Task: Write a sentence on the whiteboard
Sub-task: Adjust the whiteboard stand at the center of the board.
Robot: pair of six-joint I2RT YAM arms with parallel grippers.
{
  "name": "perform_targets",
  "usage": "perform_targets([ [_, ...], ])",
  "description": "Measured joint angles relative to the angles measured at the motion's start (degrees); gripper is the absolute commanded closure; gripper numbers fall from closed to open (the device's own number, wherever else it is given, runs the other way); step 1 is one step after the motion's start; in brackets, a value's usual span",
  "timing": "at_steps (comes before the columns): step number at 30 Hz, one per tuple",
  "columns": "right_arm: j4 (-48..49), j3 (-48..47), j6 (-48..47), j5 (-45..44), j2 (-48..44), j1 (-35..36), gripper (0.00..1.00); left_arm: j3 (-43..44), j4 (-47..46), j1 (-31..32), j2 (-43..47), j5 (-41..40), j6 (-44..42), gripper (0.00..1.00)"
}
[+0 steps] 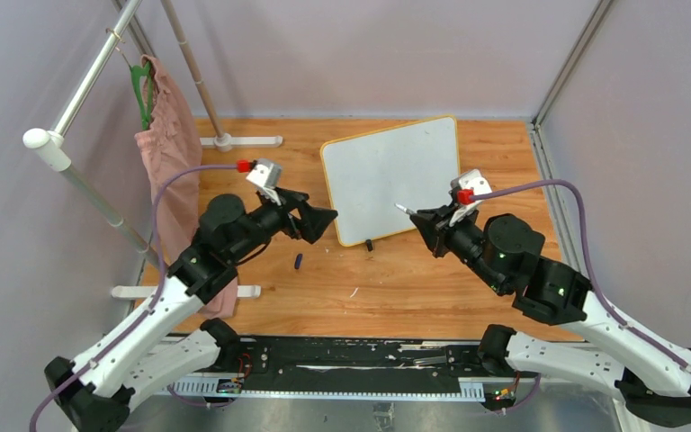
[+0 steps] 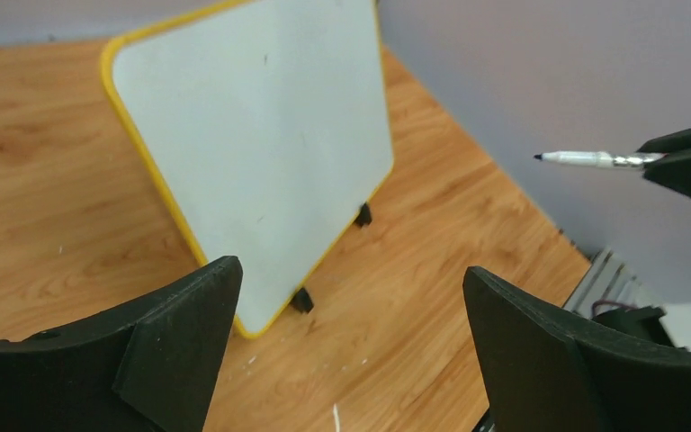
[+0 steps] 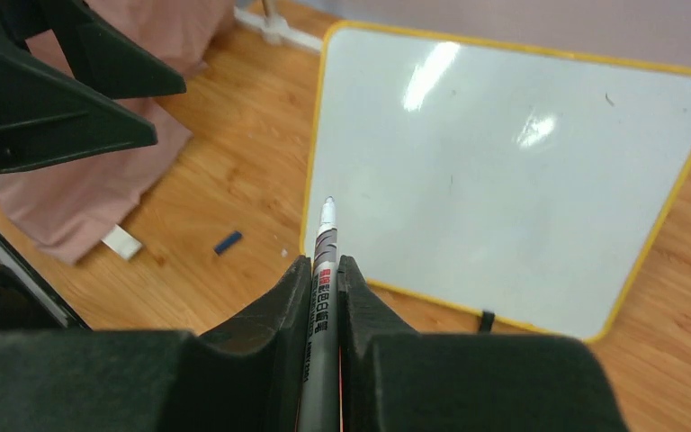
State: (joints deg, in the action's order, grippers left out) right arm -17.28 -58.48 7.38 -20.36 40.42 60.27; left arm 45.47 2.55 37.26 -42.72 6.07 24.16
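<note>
The whiteboard (image 1: 391,175) is stood on the wooden desk (image 1: 414,288), leaning back on its small black feet, between the two arms. Its white surface is seen bare, so the sentence is judged to be not yet begun. The left claw (image 1: 322,220) is spread wide and nothing is held in it; it hangs just beside the left edge of the board. The right claw (image 1: 427,222) is clenched on a marker (image 3: 326,256), whose uncovered tip is pointed at the board but kept apart from it. A small blue piece (image 1: 298,261), probably the cap, is lying on the desk.

Because the board is not braced by anything, it could be pushed back or tipped if the tip is pressed too hard. The thin marker could also be turned in the grip, and crooked strokes would result. No container is seen.
</note>
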Motion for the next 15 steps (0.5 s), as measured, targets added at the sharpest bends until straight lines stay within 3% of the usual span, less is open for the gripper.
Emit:
perform_targets([
  [6,-4.74,0.70,0.13,-1.44,2.23,-2.40,1.00,-1.44,-1.49,-2.38,-9.92,7.76,-3.45,0.00],
  [11,-5.42,2.93,1.20,1.14,1.42,-7.58,1.00,-8.41,-11.72,-10.45,-14.36,14.82,2.43,0.00],
  [15,-5.49,5.55,1.95,3.63,-0.26,-10.23,1.00,-11.61,-15.82,-11.85,-17.18,15.63,5.75,0.04],
])
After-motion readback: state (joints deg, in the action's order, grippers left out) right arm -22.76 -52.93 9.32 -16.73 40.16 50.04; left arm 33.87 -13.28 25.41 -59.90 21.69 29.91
